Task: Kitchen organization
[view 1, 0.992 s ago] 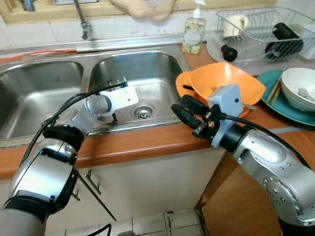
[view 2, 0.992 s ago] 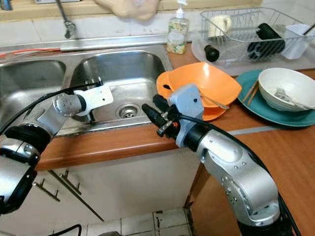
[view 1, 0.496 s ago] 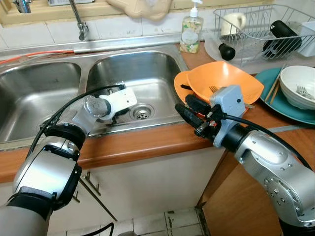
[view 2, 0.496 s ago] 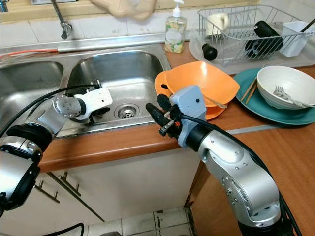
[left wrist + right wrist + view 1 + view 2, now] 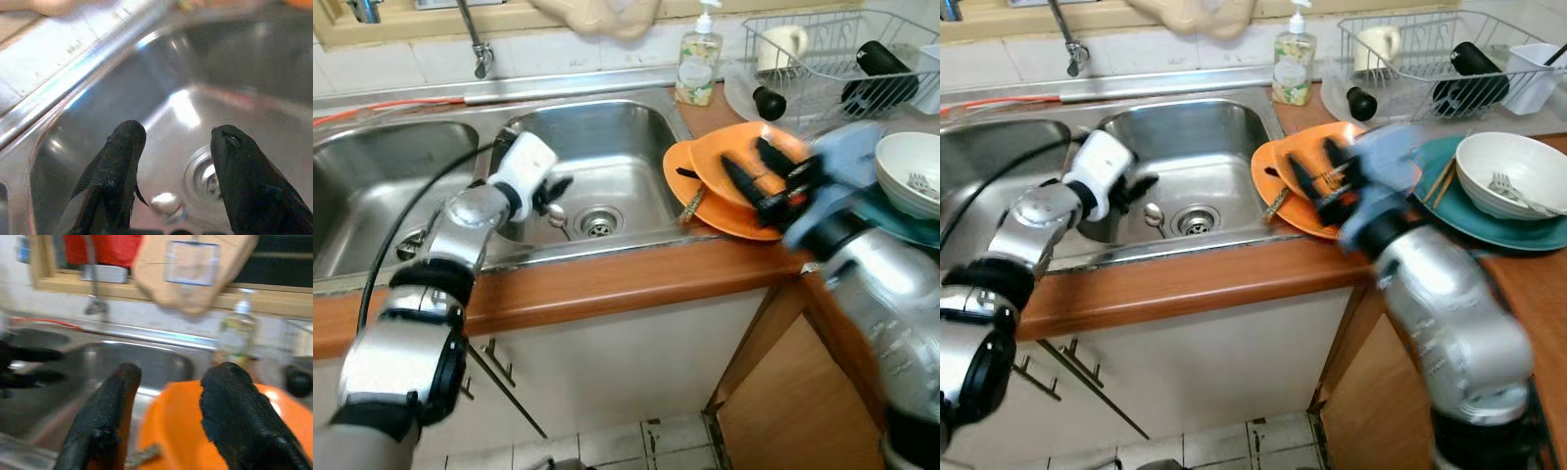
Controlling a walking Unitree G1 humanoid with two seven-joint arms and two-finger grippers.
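The double sink (image 5: pixel 636 117) takes up the counter's left; the left gripper (image 5: pixel 551 189) is inside its right-hand basin, while the right gripper (image 5: pixel 759 176) is over the orange bowl (image 5: pixel 1304 201) on the counter beside that basin.

Orange bowl: sits stacked on an orange plate, directly under and just beyond the right gripper's fingers. The right wrist view shows its rim between and below the two fingers, which stand wide apart and hold nothing. The arm is motion-blurred, so whether it touches the bowl cannot be told. A utensil (image 5: pixel 693 203) sticks out from under the bowl over the plate's sink-side edge, its long axis running from the bowl down toward the basin.

Spoon (image 5: pixel 557 216): lies on the basin floor just below the left gripper's tips, between them and the drain (image 5: pixel 598 227). Its bowl end is nearest the gripper, the handle running on toward the near wall of the basin. The left wrist view places the spoon's bowl (image 5: pixel 165 203) low between the two spread fingers, which are empty.

Judgement: the left arm is plainly the nearer to the spoon; a short descent with the fingers closing across the handle appears sufficient.
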